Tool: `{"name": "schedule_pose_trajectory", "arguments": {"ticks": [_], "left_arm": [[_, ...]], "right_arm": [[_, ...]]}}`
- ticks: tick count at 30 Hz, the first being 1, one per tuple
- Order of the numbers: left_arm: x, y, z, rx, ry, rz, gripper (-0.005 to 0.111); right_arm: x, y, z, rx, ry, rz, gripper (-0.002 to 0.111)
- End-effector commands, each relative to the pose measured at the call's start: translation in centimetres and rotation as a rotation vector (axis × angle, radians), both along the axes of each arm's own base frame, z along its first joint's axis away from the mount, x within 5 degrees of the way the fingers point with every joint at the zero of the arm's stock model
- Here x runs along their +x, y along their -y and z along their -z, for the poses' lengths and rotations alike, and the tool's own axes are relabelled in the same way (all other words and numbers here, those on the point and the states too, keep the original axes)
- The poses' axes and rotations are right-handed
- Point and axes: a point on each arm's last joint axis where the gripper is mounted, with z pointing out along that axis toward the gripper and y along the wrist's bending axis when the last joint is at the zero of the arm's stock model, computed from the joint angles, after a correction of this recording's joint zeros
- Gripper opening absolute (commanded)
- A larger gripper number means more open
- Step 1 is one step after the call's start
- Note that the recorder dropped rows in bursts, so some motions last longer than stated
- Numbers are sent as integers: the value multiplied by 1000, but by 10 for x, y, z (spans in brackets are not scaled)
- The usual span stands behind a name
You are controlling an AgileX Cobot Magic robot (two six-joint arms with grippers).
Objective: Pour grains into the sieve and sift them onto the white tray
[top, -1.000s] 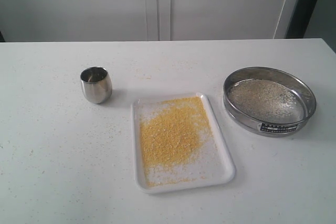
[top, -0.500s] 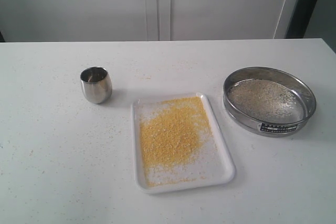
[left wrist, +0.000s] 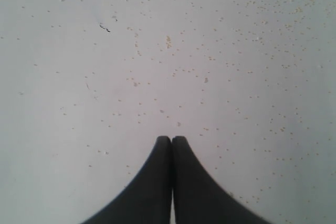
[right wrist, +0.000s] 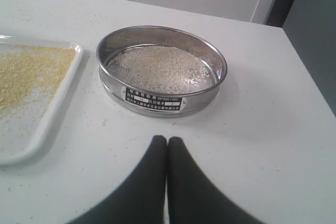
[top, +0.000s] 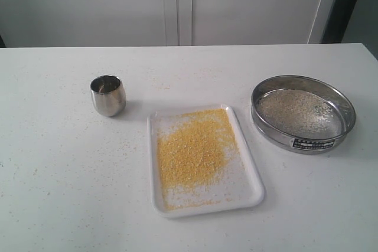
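Observation:
The white tray [top: 251, 190] lies at the table's middle with yellow grains [top: 192, 149] spread over it. To its right stands the steel sieve [top: 304, 140], pale whitish bits resting on its mesh. The right wrist view shows the sieve [right wrist: 157, 100] a short way beyond my right gripper [right wrist: 167, 139], which is shut and empty, with the tray [right wrist: 52, 106] off to the side. My left gripper [left wrist: 171, 139] is shut and empty over bare table dotted with stray grains [left wrist: 168, 40]. Neither arm shows in the exterior view.
A small steel cup [top: 108, 95] stands upright left of the tray. Loose grains speckle the white table [top: 71, 175]. The table's right edge [right wrist: 310, 77] runs close beside the sieve.

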Motion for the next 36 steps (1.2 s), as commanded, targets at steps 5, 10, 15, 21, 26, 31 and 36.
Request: {"name": "schedule_pose_trajectory", "arguments": {"ticks": [5, 10, 15, 21, 26, 31, 36], "left_arm": [[-3, 1, 1, -10, -9, -2, 0], [-3, 1, 1, -10, -9, -2, 0], [-3, 1, 1, -10, -9, -2, 0], [-3, 1, 1, -10, -9, -2, 0], [-3, 1, 1, -10, -9, -2, 0], [-3, 1, 1, -10, -9, -2, 0], [-3, 1, 1, -10, -9, -2, 0]], "right_arm": [[2, -1, 13, 6, 3, -5, 0], [3, -2, 10, 45, 28, -9, 0], [3, -3, 10, 68, 25, -11, 0], [3, -3, 10, 68, 25, -11, 0], [3, -3, 10, 68, 25, -11, 0], [3, -3, 10, 68, 25, -11, 0], [3, -3, 10, 68, 25, -11, 0]]}}
